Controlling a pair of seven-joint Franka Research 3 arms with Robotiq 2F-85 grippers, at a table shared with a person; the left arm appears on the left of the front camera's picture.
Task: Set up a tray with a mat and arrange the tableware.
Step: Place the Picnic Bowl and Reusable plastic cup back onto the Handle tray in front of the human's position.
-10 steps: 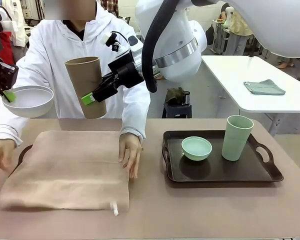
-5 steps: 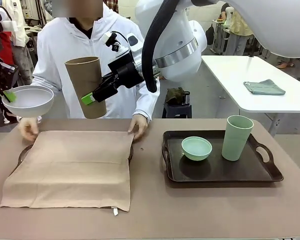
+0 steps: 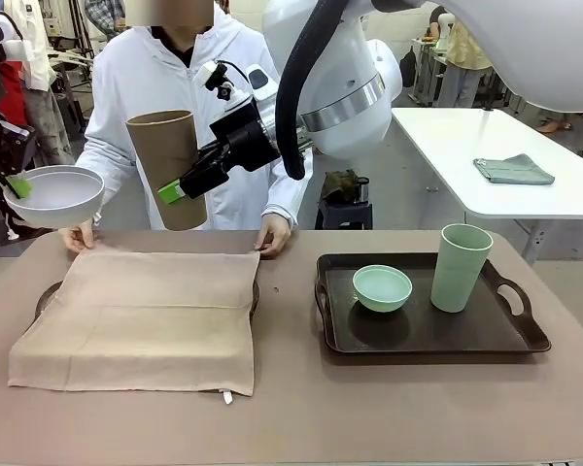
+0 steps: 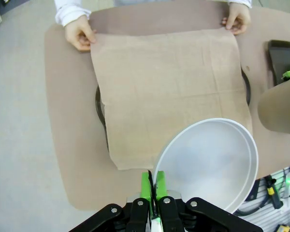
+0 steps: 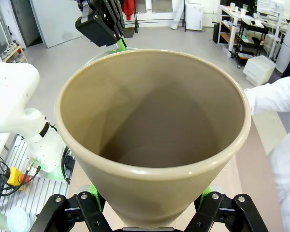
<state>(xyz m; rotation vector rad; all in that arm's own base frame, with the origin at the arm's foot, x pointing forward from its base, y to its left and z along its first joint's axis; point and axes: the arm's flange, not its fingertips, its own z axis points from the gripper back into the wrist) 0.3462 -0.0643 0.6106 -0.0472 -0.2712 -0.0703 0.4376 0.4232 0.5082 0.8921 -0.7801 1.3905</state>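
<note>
A beige mat (image 3: pixel 141 320) lies over a dark tray (image 3: pixel 45 296) at the table's left, and a person's hands (image 3: pixel 272 236) hold its two far corners. High above the left edge, my left gripper (image 3: pixel 17 184) is shut on the rim of a white bowl (image 3: pixel 56 194). The left wrist view shows that bowl (image 4: pixel 208 162) pinched in the left gripper (image 4: pixel 152 181) over the mat (image 4: pixel 169 87). My right gripper (image 3: pixel 175 190) holds a tall brown cup (image 3: pixel 167 165) in the air above the mat. From the right wrist, this cup (image 5: pixel 152 125) sits between the green pads (image 5: pixel 205 193).
A second dark tray (image 3: pixel 486 335) at the right carries a mint green bowl (image 3: pixel 382 287) and a mint green cup (image 3: pixel 461 267). Bare table runs along the front edge. A white side table (image 3: pixel 486 155) with a folded cloth stands behind at the right.
The person's hands left the mat's surface and went to its far corners, and the mat now lies flatter and farther back. Both arms kept still with bowl and cup.
</note>
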